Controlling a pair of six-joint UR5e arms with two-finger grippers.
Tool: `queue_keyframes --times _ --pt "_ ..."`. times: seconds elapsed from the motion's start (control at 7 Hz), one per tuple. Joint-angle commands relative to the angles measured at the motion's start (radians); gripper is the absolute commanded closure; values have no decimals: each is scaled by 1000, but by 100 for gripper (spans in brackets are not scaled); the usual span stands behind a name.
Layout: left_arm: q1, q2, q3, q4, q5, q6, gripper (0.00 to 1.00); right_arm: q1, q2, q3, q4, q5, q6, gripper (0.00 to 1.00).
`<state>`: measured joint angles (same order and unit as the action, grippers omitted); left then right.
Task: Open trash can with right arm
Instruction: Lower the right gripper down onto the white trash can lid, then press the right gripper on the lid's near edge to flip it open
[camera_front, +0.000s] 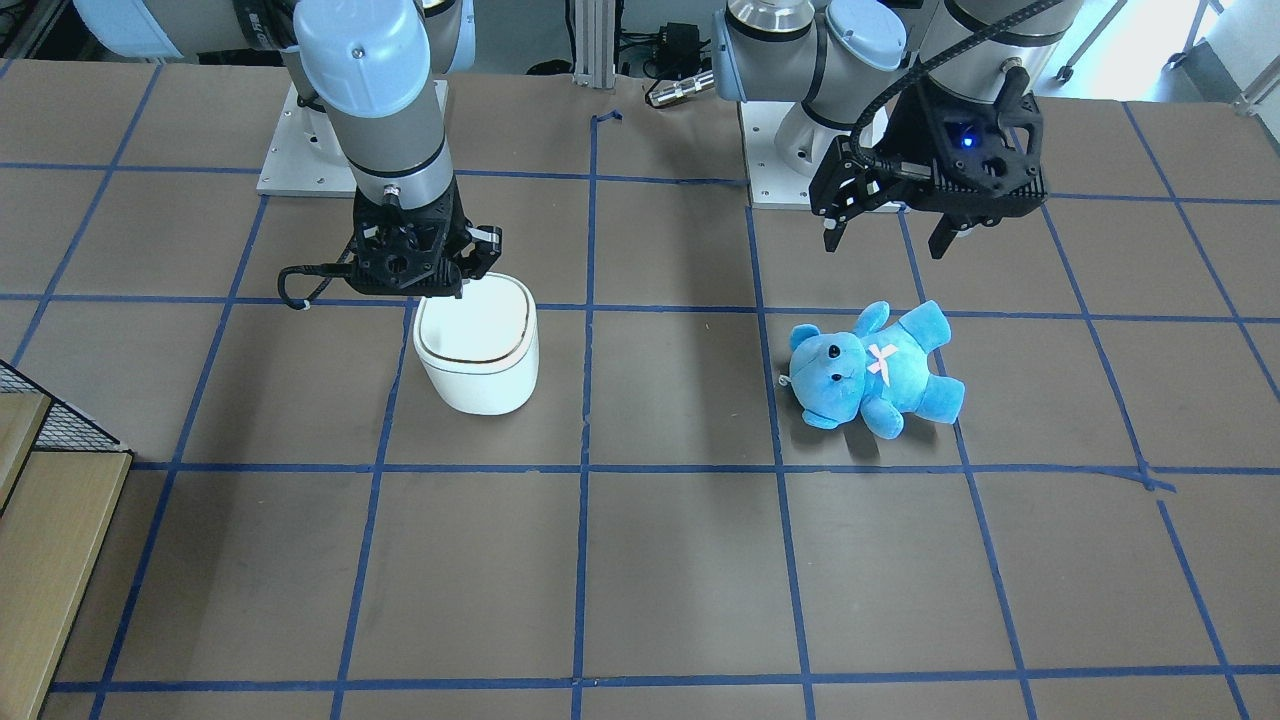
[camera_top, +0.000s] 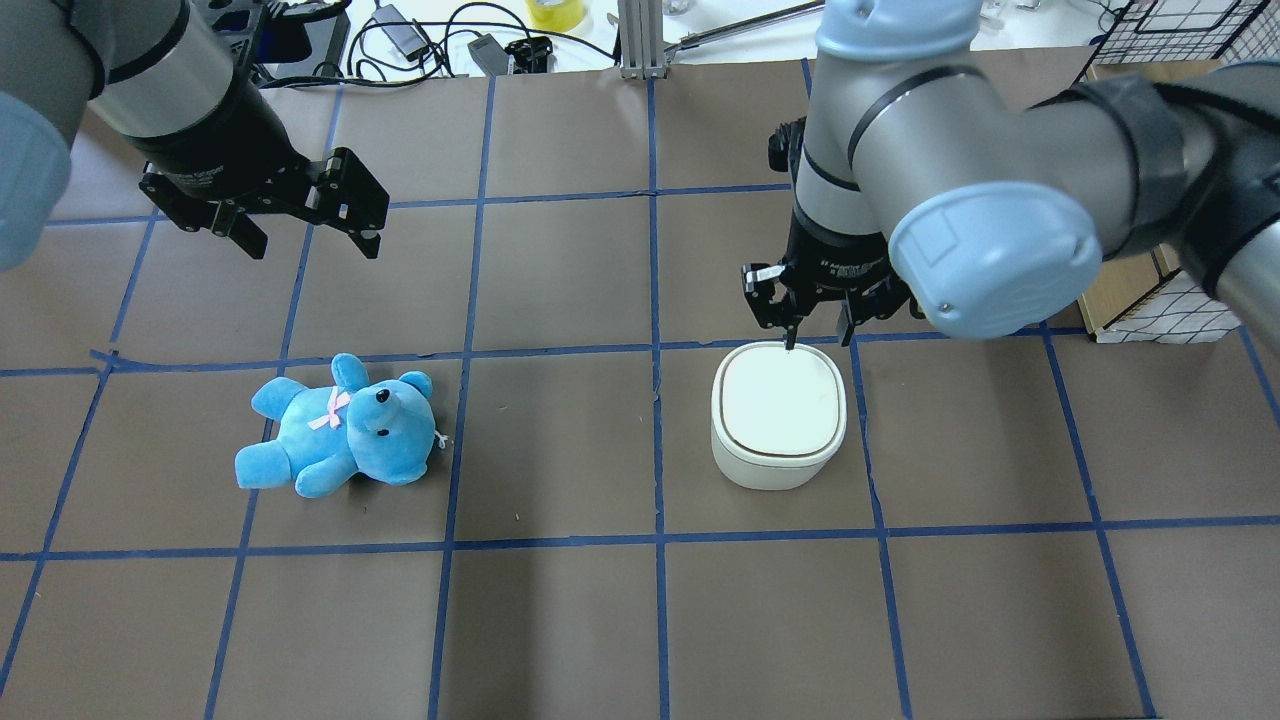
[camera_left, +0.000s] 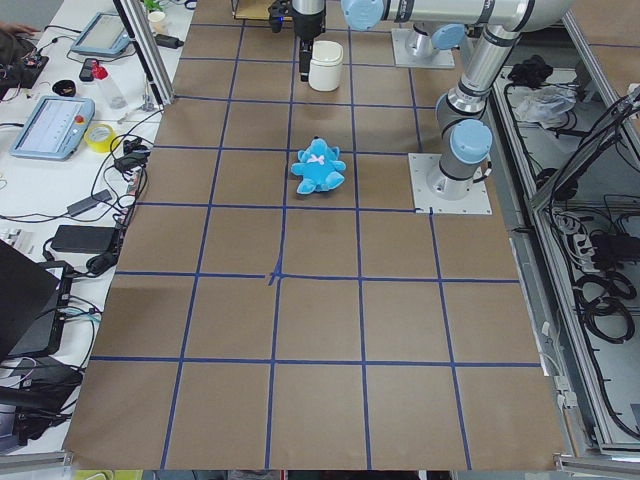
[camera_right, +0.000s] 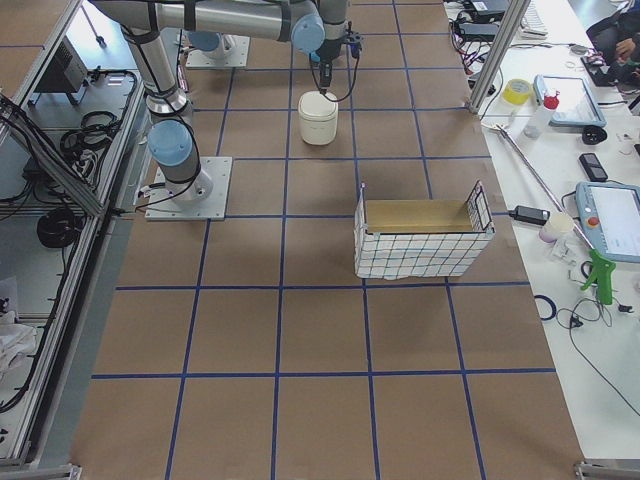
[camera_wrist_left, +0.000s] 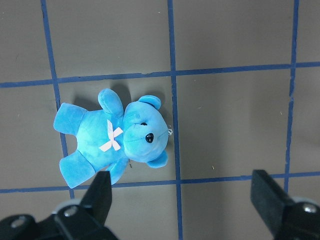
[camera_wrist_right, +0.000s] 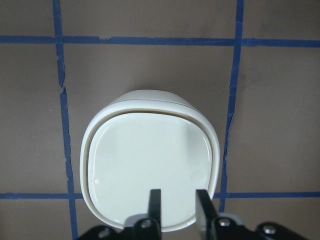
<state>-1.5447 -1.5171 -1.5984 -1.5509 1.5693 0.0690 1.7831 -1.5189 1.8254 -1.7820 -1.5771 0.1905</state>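
White glossy plastic, rounded-square: the trash can (camera_top: 778, 472) stands upright on the brown, blue-taped surface (camera_top: 560, 620). Its flat lid (camera_top: 780, 400) is down, and its far edge is partly hidden by the right gripper (camera_top: 818, 340). The blocky black fingers (camera_wrist_right: 155, 200) are narrowly apart and hold nothing. Contact with the lid cannot be told. The left gripper (camera_top: 312, 245), spread wide, hangs near a plush blue teddy bear (camera_top: 340, 432).

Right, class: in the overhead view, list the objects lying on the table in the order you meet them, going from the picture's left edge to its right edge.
blue teddy bear → white trash can, lid closed → wire-mesh basket, partly hidden behind the arm at the right edge.
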Motion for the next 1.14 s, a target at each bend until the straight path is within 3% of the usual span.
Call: queue_keyframes --times 0.0,0.57,0.71,1.0 --pt "0 0 0 0 0 0 0 7 9 106 -114 31 1 100" --pt "0 0 0 0 0 0 0 10 20 123 -151 28 3 100" --pt "0 0 0 0 0 0 0 7 -1 114 -146 17 -2 2" --pt "0 0 0 0 0 0 0 1 -40 11 -107 17 -2 0"
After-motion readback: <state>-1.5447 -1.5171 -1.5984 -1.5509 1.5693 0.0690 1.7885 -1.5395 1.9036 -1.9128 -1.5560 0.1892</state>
